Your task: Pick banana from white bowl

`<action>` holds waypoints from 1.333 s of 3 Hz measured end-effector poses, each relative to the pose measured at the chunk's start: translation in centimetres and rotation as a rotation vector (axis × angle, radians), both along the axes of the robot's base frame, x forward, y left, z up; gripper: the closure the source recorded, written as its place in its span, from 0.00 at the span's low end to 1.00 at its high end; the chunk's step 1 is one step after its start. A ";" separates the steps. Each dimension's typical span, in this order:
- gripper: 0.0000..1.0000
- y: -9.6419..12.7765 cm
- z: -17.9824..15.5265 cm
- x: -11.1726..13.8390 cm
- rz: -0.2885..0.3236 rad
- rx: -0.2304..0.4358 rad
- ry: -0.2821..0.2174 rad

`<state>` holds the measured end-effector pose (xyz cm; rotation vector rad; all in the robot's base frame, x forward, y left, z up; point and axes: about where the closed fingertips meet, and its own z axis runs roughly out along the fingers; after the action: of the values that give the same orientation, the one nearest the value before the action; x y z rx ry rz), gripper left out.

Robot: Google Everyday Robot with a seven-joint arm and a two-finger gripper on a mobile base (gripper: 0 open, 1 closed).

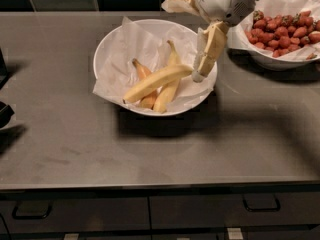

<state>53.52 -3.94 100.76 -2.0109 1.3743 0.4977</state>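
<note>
My gripper [181, 41] hangs in the upper middle of the frame, over the right-hand rim of the white bowl [172, 112]. It is spread wide and grasps nothing. One finger [210, 46] points down into the bowl, and the other reaches out toward the upper left, above the far rim. The tip of the lower finger sits right at the right end of the banana [157, 82]; I cannot tell whether it touches the fruit or stops just short of it.

The banana lies in the bowl on crinkled white paper [122, 54], a little left of the frame's centre. It runs slantwise from lower left to upper right, on top of the other fruit. Under it lie two more: a shorter, darker banana [143, 73] with its stem toward the upper left, and a second yellow banana [170, 90] lying steeper, its stem pointing to the top of the frame. The paper spills over the bowl's rim at the lower left.

The bowl stands on a grey counter [150, 159] and throws a dark shadow below it. At the upper right stands another paper-lined bowl [280, 63], heaped with red strawberries [285, 36], apart from the white bowl and just behind my wrist. Along the bottom of the frame run dark drawer fronts with handles [260, 204].
</note>
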 end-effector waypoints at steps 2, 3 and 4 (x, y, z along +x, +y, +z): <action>0.16 1.0 -0.9 1.3 0.009 -0.021 -0.027; 0.14 2.3 -1.9 3.0 0.031 -0.064 -0.078; 0.17 3.4 -3.3 4.0 0.048 -0.135 -0.135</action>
<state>57.55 -0.49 97.44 -2.1490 1.3103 0.2906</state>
